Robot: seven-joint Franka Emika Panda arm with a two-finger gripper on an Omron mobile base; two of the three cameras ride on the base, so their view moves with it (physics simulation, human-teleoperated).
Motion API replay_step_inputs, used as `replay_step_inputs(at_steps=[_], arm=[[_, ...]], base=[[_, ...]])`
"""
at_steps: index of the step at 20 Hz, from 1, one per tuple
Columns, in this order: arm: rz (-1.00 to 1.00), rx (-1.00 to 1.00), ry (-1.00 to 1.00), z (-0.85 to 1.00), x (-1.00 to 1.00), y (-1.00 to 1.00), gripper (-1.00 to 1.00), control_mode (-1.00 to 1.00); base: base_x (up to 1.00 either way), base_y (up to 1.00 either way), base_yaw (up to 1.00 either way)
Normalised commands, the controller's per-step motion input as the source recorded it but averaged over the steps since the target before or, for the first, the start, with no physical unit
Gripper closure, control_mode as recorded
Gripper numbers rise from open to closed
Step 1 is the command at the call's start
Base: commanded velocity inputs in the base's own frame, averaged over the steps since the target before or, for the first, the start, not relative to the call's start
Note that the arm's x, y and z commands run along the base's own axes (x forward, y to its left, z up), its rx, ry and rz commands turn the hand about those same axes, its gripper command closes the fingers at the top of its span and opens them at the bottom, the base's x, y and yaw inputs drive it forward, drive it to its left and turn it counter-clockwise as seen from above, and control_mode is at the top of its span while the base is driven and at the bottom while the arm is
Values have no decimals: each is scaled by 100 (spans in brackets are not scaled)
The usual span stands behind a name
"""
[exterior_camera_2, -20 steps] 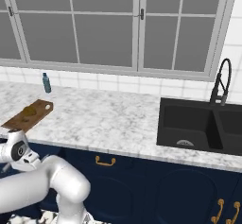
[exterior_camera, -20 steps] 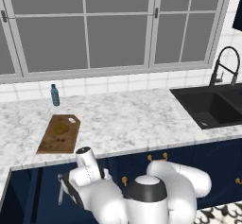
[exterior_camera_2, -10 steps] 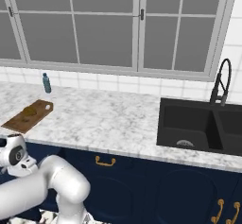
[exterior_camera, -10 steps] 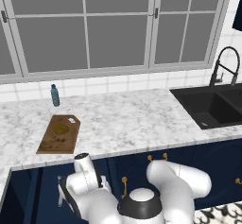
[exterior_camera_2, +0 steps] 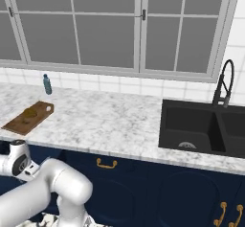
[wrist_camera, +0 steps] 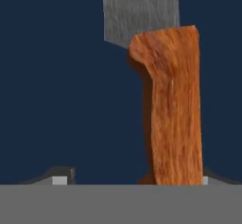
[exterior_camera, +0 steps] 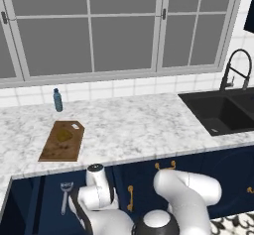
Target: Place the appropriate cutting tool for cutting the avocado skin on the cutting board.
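The knife [wrist_camera: 172, 105] sits close in front of my hand, its orange wooden handle running toward me and its short silver blade [wrist_camera: 141, 11] pointing away, over a dark navy surface. My gripper [wrist_camera: 133, 179] is open, with the fingertips [wrist_camera: 62, 176] spread wide. The handle lies between them, close against the right one. The brown cutting board [exterior_camera: 62, 141] lies on the marble counter at the left, with the olive-brown avocado [exterior_camera: 63, 135] on it. Both also appear as the board [exterior_camera_2: 21, 121] and avocado [exterior_camera_2: 30, 112] in the right base view. My arm [exterior_camera: 95, 189] reaches down below the counter's front edge.
An all-silver utensil [exterior_camera: 64, 198] lies below the counter edge, left of my arm. A blue bottle [exterior_camera: 58, 100] stands behind the board by the tiled wall. A black sink [exterior_camera: 225, 111] with a faucet [exterior_camera: 234, 70] takes the counter's right end. Navy cabinet fronts [exterior_camera_2: 124, 183] run beneath.
My wrist has sunk a little lower in front of the cabinets. The board, avocado and bottle have not moved.
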Motion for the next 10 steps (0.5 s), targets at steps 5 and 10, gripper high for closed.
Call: replay_step_inputs(at_steps=[5,10], arm=[[0,14,-3,-23,-23,1,100,-100],[0,2,0,7,-4,20,100,-100]], base=[[0,0,0],[0,0,0]])
